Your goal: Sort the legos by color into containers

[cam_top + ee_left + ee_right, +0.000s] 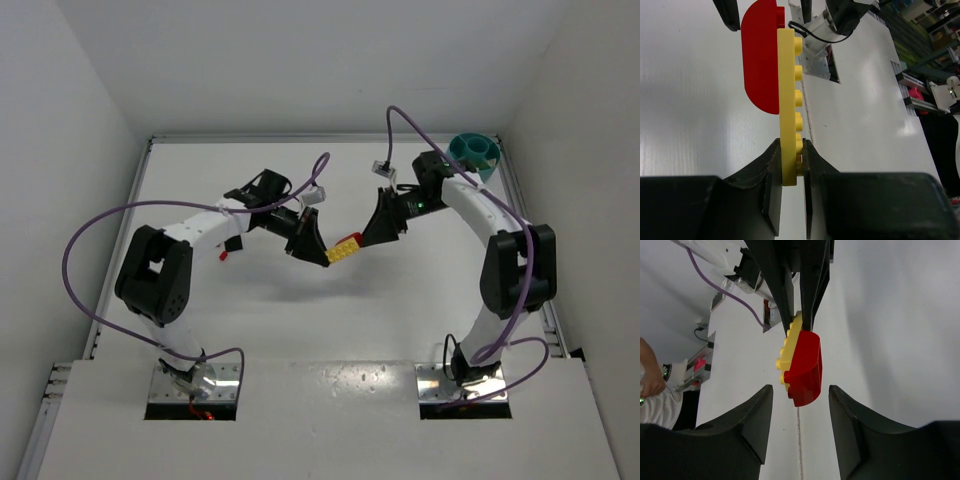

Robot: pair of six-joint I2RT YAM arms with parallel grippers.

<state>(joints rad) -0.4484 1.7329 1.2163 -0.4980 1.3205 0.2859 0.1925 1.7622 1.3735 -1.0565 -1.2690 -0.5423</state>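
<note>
A long yellow lego plate (787, 100) with a rounded red lego (762, 55) stuck to its flat side hangs above the table between both arms. My left gripper (790, 150) is shut on the plate's near end. In the right wrist view the red lego (807, 365) and yellow plate (787, 347) point toward my right gripper (800, 390), which is open, its fingers on either side of the red tip without touching. From above, the joined pieces (345, 247) bridge the left gripper (322, 257) and right gripper (368, 238). The teal bowl of containers (475, 152) stands at the far right corner.
A small red piece (223, 255) lies on the table under my left forearm. White walls close in the table on the left, back and right. Purple cables loop above both arms.
</note>
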